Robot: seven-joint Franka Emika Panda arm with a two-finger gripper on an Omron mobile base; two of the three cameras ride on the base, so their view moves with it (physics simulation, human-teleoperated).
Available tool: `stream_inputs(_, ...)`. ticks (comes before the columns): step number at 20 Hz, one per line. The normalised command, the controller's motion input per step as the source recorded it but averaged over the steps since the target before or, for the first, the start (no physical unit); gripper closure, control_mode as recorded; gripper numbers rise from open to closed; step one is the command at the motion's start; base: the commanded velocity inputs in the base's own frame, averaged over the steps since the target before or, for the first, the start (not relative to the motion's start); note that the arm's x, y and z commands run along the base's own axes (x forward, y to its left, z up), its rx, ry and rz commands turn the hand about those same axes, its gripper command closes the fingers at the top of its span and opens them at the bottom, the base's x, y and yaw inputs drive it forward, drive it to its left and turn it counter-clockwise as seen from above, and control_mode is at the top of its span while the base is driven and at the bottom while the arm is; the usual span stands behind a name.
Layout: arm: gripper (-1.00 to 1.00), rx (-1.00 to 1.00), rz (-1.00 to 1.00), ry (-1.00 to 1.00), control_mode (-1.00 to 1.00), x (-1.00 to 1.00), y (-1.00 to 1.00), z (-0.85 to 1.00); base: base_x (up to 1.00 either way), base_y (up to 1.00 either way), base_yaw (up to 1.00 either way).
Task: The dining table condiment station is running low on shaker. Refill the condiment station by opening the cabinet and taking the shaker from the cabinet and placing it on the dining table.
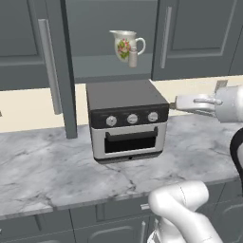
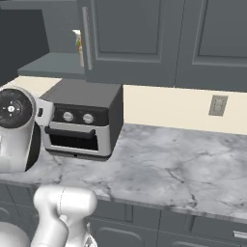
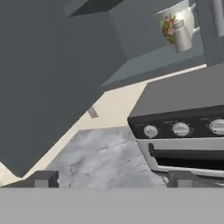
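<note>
1. Where the cabinet stands open above the worktop, its door is swung out to the left, edge-on, with a long metal bar handle down its face.
2. A toaster oven — dark top, three knobs, silver front — sits on the marble worktop right under the open compartment, its top close below the cabinet's shelf.
3. To the right of the opening a closed cabinet door hangs with its own bar handle beside the gap.
4. A wall socket sits on the cream backsplash, well to the right of the oven in the right base view.
5. The gripper has its jaws spread wide, with nothing between them and touching nothing; in the hand view the two dark fingertips stand far apart above the marble.
6. In the left base view the hand sits at the right edge, level with the oven's top, off to its right and well short of the shelf.
7. On the shelf stands a white floral pitcher, and the shaker — small, grey-beige, upright — stands just in front of it at its right side.
8. In the hand view the shaker overlaps the pitcher, so I cannot tell whether they touch.
</note>
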Motion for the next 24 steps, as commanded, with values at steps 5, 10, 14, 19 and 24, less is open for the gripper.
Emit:
stream_inputs(5,-1.0,-0.37,-0.43,-0.04,-1.0,0.31,-0.71,0.47,0.0,0.0,0.0)
stream_inputs(10,-1.0,-0.15,-0.26,0.1,-1.0,0.57,-0.49,0.55,0.0,0.0,0.0)
stream_inputs(14,-1.0,0.0,-0.02,0.0,-1.0,0.29,0.0,0.0,0.0,0.0,0.0)
stream_inputs(19,-1.0,0.0,0.0,0.02,-1.0,0.74,0.0,0.07,0.0,0.0,0.0)
stream_inputs(24,-1.0,0.0,0.0,-0.03,-1.0,0.59,0.0,-0.04,0.0,0.0,0.0)
